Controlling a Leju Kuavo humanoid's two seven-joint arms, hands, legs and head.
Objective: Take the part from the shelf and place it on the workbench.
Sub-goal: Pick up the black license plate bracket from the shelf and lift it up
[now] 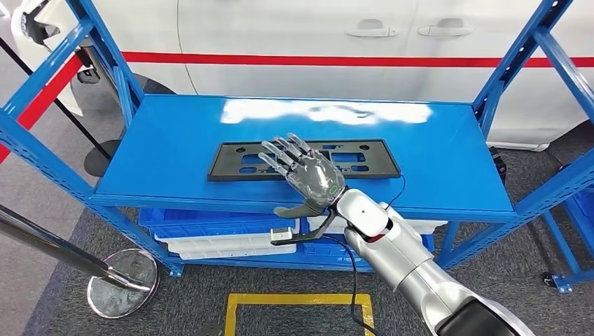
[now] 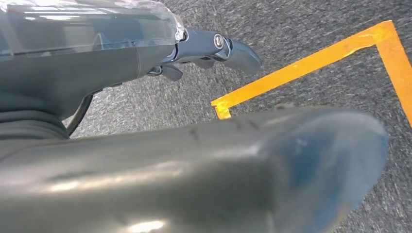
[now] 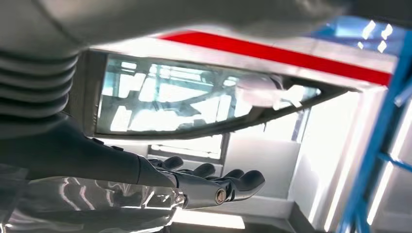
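- The black part [image 1: 308, 159] lies flat on the blue shelf [image 1: 175, 147].
- The right hand [image 1: 308, 176] hovers over the part's middle, fingers spread, holding nothing.

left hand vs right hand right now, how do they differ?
The right hand is raised over the blue shelf, above the black part; the left hand hangs over grey floor by yellow floor tape. The right hand's fingers are stretched out flat toward the part; the left hand's are stretched out too. Both hold nothing.
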